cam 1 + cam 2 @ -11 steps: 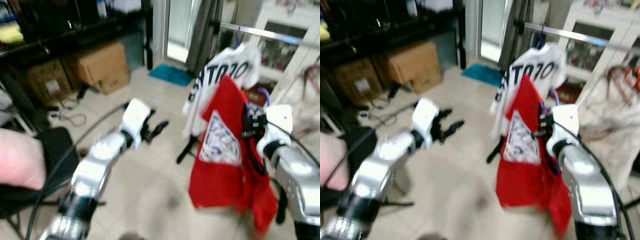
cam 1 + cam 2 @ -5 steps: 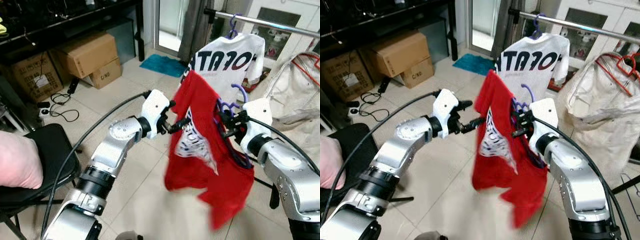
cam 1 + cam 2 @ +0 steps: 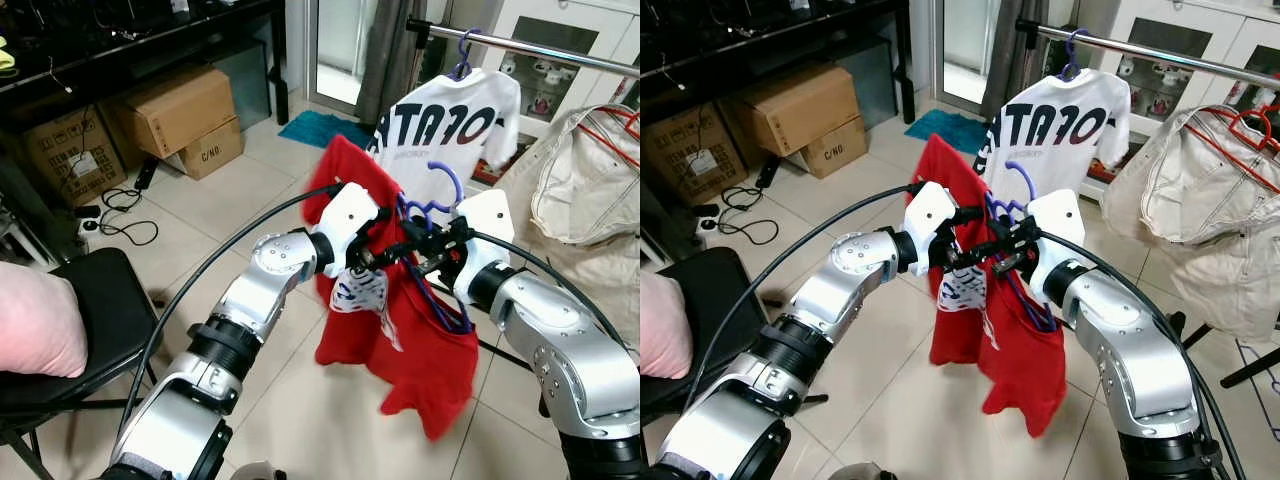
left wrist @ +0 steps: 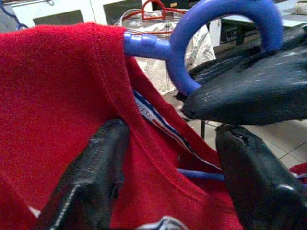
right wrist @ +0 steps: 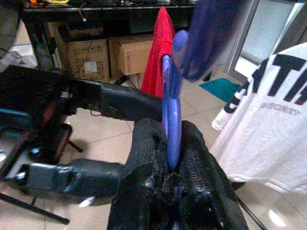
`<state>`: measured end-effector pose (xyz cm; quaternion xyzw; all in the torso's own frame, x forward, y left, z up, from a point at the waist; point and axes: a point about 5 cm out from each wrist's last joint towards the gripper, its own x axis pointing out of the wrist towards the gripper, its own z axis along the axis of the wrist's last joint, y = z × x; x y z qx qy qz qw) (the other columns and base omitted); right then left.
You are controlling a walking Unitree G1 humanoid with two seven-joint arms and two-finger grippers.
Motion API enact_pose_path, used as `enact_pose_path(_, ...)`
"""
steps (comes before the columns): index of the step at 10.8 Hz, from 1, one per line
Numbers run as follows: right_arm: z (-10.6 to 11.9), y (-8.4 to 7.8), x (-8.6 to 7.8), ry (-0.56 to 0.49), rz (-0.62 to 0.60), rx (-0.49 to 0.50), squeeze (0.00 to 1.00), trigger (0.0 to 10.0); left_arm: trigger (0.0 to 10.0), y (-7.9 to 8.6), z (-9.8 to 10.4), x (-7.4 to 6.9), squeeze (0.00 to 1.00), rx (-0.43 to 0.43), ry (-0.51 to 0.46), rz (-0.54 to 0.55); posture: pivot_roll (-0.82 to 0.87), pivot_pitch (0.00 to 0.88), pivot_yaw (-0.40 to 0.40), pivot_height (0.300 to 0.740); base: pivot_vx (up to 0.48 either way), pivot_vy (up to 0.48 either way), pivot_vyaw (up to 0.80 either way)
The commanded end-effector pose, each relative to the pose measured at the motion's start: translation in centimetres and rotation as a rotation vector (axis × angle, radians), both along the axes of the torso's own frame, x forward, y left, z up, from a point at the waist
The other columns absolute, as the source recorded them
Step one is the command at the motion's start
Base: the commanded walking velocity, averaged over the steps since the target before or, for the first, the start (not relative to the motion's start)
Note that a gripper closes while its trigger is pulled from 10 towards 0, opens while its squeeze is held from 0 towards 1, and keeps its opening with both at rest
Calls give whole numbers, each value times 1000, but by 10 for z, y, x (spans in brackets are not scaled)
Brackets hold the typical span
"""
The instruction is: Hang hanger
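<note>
A purple hanger (image 3: 443, 192) carrying a red T-shirt (image 3: 425, 340) hangs in front of me, below and left of the metal rail (image 3: 540, 46). My right gripper (image 3: 418, 250) is shut on the hanger's neck (image 5: 170, 120), hook upward. My left gripper (image 3: 385, 248) is pressed into the shirt's collar from the left. Its fingers (image 4: 98, 177) stand open on either side of the red fabric (image 4: 57, 96), just under the hook (image 4: 223, 24). A white printed T-shirt (image 3: 450, 125) hangs on the rail on its own purple hanger.
A beige garment (image 3: 590, 170) on a red hanger hangs at the right. Cardboard boxes (image 3: 185, 110) and a dark shelf stand at the back left. A black chair (image 3: 95, 310) with a pink cushion (image 3: 35, 330) is near left. A teal mat (image 3: 320, 128) lies by the doorway.
My left gripper has moved right and up into the red shirt's collar beside the hanger. The shirt has bunched and swung left. The right gripper keeps its hold.
</note>
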<state>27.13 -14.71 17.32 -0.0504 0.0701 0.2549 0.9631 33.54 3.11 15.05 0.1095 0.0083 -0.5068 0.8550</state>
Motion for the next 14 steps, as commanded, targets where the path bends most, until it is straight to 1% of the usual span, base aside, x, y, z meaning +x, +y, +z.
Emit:
enact_pose_path(1,11,5,0,-40,33,10,0,0,0,-1,6,4,0,2,-28,6,-26,0,11,740,0,0,0)
enact_pose_path(2,11,6,1,-38,40,9,0,0,0,0,6,6,0,1,-37,6,-24,0,10,740,0,0,0)
enact_pose_path(4,8,4,2,-25,24,9,0,0,0,6,4,10,0,23,-53,56,-18,0,10,740,0,0,0)
enact_pose_path(5,6,1,3,-19,5,13,0,0,0,10,2,14,0,37,-67,103,-14,0,9,740,0,0,0)
enact_pose_path(6,6,-2,5,-19,-5,19,0,0,0,11,1,15,0,46,-71,115,-13,0,9,740,0,0,0)
enact_pose_path(9,7,-10,7,-19,-33,29,0,0,0,9,-1,13,0,55,-77,110,-11,0,9,740,0,0,0)
enact_pose_path(12,7,-12,8,-16,-35,38,0,0,0,11,-5,14,0,61,-69,122,-10,0,4,740,0,0,0)
enact_pose_path(14,7,-13,8,-17,-34,40,0,0,0,14,-4,18,0,55,-61,151,-12,0,4,740,0,0,0)
